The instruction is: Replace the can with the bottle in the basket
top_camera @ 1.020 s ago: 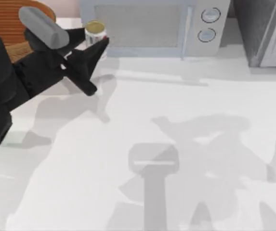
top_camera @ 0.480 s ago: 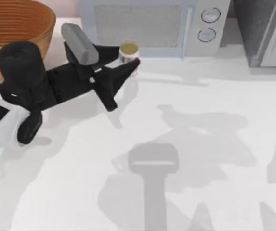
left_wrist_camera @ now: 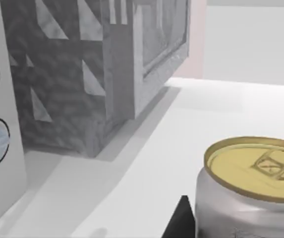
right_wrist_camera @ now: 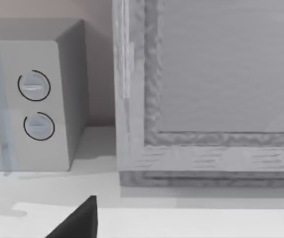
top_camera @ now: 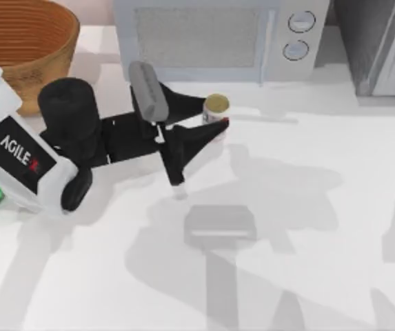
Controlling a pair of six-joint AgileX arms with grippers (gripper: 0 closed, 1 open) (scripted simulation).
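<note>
The can (top_camera: 216, 109) is being held in the closed left hand (top_camera: 214, 118) above the worktop (top_camera: 307, 207), in front of the microwave (top_camera: 218, 38), well apart from the basket (top_camera: 25, 41).

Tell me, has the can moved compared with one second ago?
Yes. In the top view the can, held by the left gripper, has travelled right along the microwave front, away from the basket, toward the dials.

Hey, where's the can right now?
In the top view the can is out of the basket, just right of centre, held in the left gripper in front of the microwave.
</note>
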